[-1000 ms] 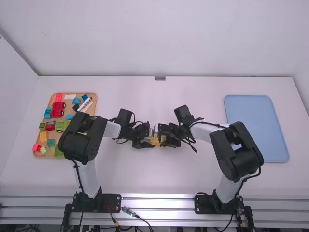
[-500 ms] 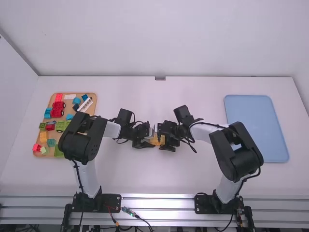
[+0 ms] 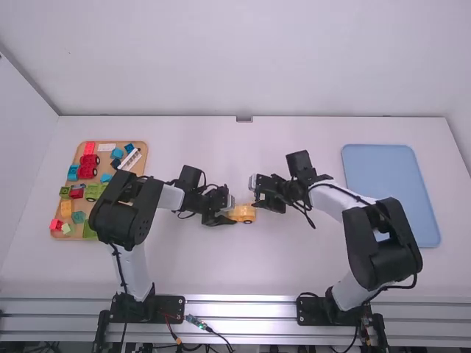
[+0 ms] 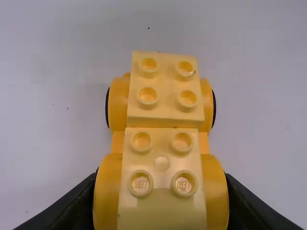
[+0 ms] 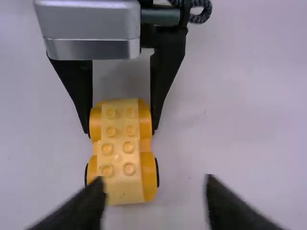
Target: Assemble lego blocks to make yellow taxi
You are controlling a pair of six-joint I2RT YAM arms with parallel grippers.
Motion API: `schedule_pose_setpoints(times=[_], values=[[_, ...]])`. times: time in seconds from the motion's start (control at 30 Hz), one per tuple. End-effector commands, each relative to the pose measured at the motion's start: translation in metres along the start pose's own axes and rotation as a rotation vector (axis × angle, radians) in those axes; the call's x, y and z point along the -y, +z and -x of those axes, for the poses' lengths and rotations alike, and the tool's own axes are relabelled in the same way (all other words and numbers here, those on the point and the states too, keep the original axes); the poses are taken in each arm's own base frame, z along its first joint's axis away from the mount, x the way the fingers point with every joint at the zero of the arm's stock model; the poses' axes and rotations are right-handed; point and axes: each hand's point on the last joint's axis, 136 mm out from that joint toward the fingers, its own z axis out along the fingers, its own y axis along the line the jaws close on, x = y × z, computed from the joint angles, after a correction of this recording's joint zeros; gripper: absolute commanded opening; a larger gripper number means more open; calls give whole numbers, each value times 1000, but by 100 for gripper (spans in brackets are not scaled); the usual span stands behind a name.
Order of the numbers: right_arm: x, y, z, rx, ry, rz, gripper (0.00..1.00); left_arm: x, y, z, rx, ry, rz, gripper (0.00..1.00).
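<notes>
High view: bright, even, diffuse light; source, cannot tell. Wall point(image 3: 243, 59) and table point(image 3: 235, 272), pale, softly graded. Metal rail point(image 3: 239, 309), bottom centre, bright streaks of glare. Left gripper point(image 3: 231, 212) and right gripper point(image 3: 255, 193), centre, dark, detail sunk into black.

Left wrist view: softer, greyer light on the tabletop. Yellow car point(image 4: 163, 120), centre, studs crisp with small highlights; a darker band across its lower end, bottom centre.

Right wrist view: moderate light. Pale sheen on the silver housing point(image 5: 88, 28), upper left. Faint, soft-edged shade right of centre. Right gripper's fingers point(image 5: 90, 199), lower left and lower right, heavily out of focus.
</notes>
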Motion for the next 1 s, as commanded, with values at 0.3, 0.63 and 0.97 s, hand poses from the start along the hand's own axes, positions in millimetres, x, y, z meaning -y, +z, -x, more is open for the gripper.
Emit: schedule_pose_setpoints(times=[0.3, 0.63, 0.97], values=[[-14, 21, 3, 10, 15, 55, 0, 2, 2, -2, -2, -5, -12, 43], [-26, 37, -7, -62, 37, 85, 0, 2, 3, -1, 0, 0, -11, 44], [-22, 39, -18, -108, 75, 64, 0, 2, 3, -1, -1, -1, -12, 44]])
